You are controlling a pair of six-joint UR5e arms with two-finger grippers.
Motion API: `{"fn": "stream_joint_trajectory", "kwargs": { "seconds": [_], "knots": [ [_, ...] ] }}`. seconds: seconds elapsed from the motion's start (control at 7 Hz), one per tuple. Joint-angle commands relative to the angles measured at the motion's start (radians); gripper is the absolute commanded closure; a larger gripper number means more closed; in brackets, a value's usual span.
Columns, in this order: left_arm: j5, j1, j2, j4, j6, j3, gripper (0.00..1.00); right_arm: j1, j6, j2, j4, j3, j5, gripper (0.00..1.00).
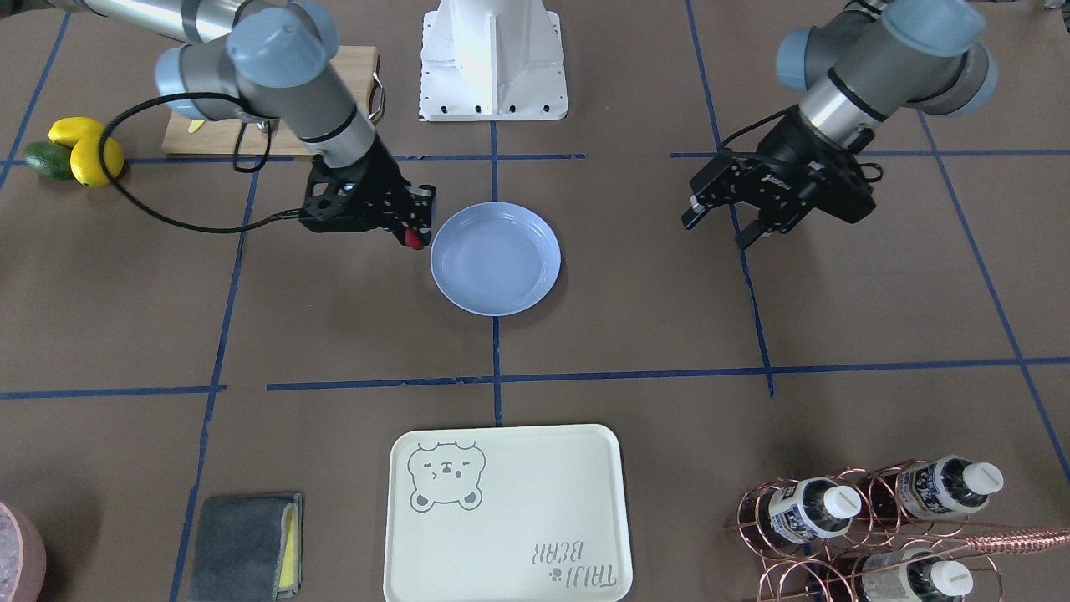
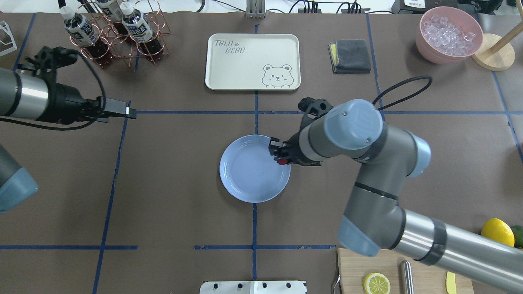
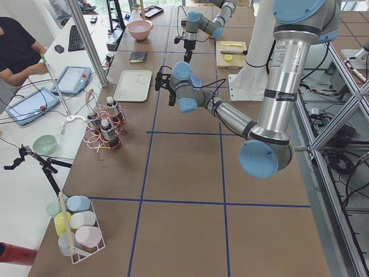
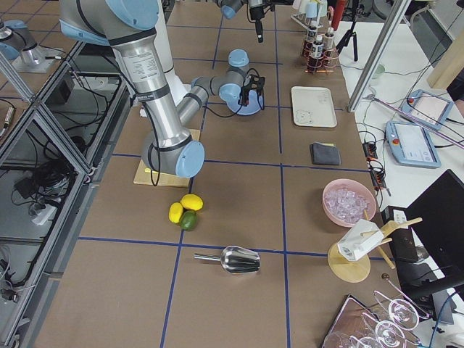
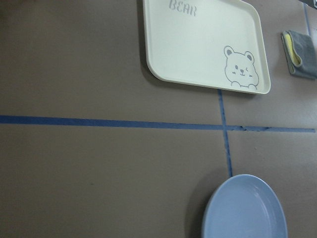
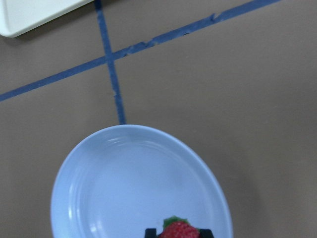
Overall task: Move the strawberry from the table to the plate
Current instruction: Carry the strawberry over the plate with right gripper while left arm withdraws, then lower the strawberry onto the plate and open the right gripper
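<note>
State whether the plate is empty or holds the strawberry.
Empty. The plate is bare; the right gripper holds the strawberry over its edge.

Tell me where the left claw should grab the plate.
Pinch the raised rim of the light-blue plate, from above, at the edge facing the left claw. It lies flat and shallow; the right claw, holding the strawberry, covers the opposite edge.

The right gripper (image 1: 412,232) is clamped on the strawberry (image 1: 414,239), arm bent sharply at the elbow; the left gripper (image 1: 717,232) just hangs, fingers spread.
</note>
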Motion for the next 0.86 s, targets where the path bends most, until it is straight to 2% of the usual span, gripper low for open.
{"fn": "stream_joint_trajectory", "kwargs": {
  "seconds": [0.0,0.43,0.71],
  "knots": [
    [-0.002,-0.072,0.134,-0.002,0.107,-0.062,0.01,-0.085,0.078,0.13,-0.013,-0.123,-0.11,1.0],
    [0.004,-0.074,0.141,-0.002,0.106,-0.061,0.01,-0.101,0.07,0.13,-0.015,-0.18,-0.139,1.0],
    [0.004,-0.073,0.141,-0.002,0.103,-0.059,0.01,-0.101,0.07,0.135,-0.018,-0.183,-0.141,1.0]
  ]
}}
